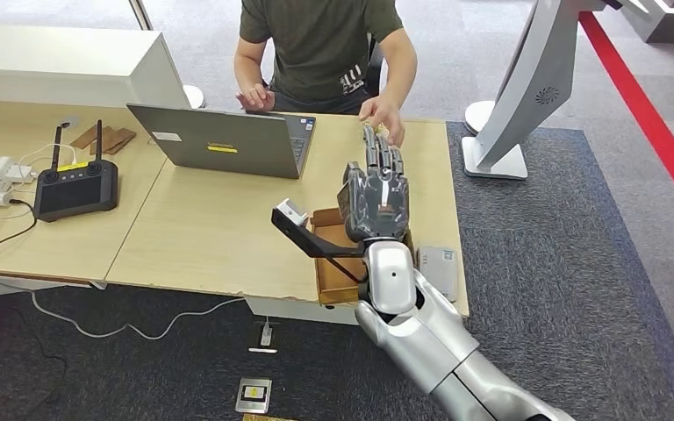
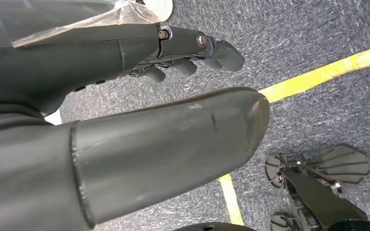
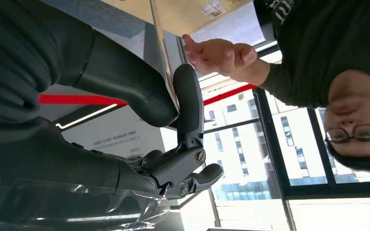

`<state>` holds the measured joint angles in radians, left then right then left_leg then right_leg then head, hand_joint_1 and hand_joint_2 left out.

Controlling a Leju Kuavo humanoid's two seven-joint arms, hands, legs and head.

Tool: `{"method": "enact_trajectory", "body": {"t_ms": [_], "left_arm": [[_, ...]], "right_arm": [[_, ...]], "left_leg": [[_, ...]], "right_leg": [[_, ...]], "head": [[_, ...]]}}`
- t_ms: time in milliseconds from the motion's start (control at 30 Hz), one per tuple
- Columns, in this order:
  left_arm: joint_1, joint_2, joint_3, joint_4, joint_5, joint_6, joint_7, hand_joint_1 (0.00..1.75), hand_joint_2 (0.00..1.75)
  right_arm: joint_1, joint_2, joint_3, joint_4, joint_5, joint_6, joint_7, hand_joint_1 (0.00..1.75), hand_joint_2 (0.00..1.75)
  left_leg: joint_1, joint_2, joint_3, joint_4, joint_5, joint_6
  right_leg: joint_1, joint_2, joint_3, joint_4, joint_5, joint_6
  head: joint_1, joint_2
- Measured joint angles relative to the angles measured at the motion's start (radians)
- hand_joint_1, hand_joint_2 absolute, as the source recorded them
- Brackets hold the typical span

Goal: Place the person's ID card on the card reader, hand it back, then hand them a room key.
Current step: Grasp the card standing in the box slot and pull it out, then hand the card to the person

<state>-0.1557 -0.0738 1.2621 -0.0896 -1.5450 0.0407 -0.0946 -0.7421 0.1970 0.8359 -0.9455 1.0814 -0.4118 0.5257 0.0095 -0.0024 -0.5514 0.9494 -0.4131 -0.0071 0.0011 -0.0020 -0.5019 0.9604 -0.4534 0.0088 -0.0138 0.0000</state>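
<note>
The right robot hand (image 1: pixel 377 195) is out over the worktop (image 1: pixel 211 237), pinching the card (image 3: pixel 160 45) edge-on between thumb and finger, the person's hand (image 1: pixel 384 114) just beyond. The thin grip could slip if released early. The left robot hand (image 2: pixel 125 96) hangs empty, fingers loosely curled. The laptop (image 1: pixel 219 140) stickers are unreadable.

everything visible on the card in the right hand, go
The card is thin and flat, seen edge-on in the right wrist view as a pale sliver with an orange-tan tint; no print can be read. The right hand pinches it between the thick grey thumb and a dark finger, held out over the far side of the table. The person's hand is just beyond its far end, fingers reaching toward it; whether they touch it is unclear.
</note>
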Motion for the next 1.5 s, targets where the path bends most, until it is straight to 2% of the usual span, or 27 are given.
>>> {"method": "enact_trajectory", "body": {"t_ms": [267,767,967,1133,1400,1500], "left_arm": [[0.012,-0.001,0.002,0.0,0.004,0.013,-0.003,0.0,0.0],[0.02,-0.004,0.025,0.0,0.018,0.033,-0.001,0.0,0.0],[0.02,-0.009,0.045,0.0,0.033,0.055,0.004,0.0,0.0],[0.02,-0.015,0.079,0.002,0.067,0.094,0.008,0.0,0.0],[0.02,-0.019,0.123,0.008,0.079,0.11,0.014,0.0,0.0],[0.02,-0.021,0.145,0.009,0.105,0.139,0.02,0.0,0.0]], "right_arm": [[-0.007,0.05,0.012,0.05,-0.026,-0.014,-0.03,1.75,1.75],[-0.008,0.083,0.031,0.129,-0.038,-0.021,-0.062,1.75,1.75],[-0.008,0.104,0.036,0.172,-0.054,-0.042,-0.103,1.75,1.75],[-0.001,0.128,0.045,0.212,-0.114,-0.062,-0.149,1.75,1.75],[0.002,0.146,0.078,0.249,-0.166,-0.073,-0.154,1.75,1.75],[0.002,0.147,0.101,0.259,-0.231,-0.072,-0.16,1.75,1.75]], "left_leg": [[0.0,0.0,0.0,0.0,0.0,0.0],[0.0,0.0,0.0,0.0,0.0,0.0],[0.0,0.0,0.0,0.0,0.0,0.0],[0.0,0.0,0.0,0.0,0.0,0.0],[0.0,0.0,0.0,0.0,0.0,0.0],[0.0,0.0,0.0,0.0,0.0,0.0]], "right_leg": [[0.0,0.0,0.0,0.0,0.0,0.0],[0.0,0.0,0.0,0.0,0.0,0.0],[0.0,0.0,0.0,0.0,0.0,0.0],[0.0,0.0,0.0,0.0,0.0,0.0],[0.0,0.0,0.0,0.0,0.0,0.0],[0.0,0.0,0.0,0.0,0.0,0.0]], "head": [[0.0,0.0],[0.0,0.0],[0.0,0.0],[0.0,0.0],[0.0,0.0],[0.0,0.0]]}}
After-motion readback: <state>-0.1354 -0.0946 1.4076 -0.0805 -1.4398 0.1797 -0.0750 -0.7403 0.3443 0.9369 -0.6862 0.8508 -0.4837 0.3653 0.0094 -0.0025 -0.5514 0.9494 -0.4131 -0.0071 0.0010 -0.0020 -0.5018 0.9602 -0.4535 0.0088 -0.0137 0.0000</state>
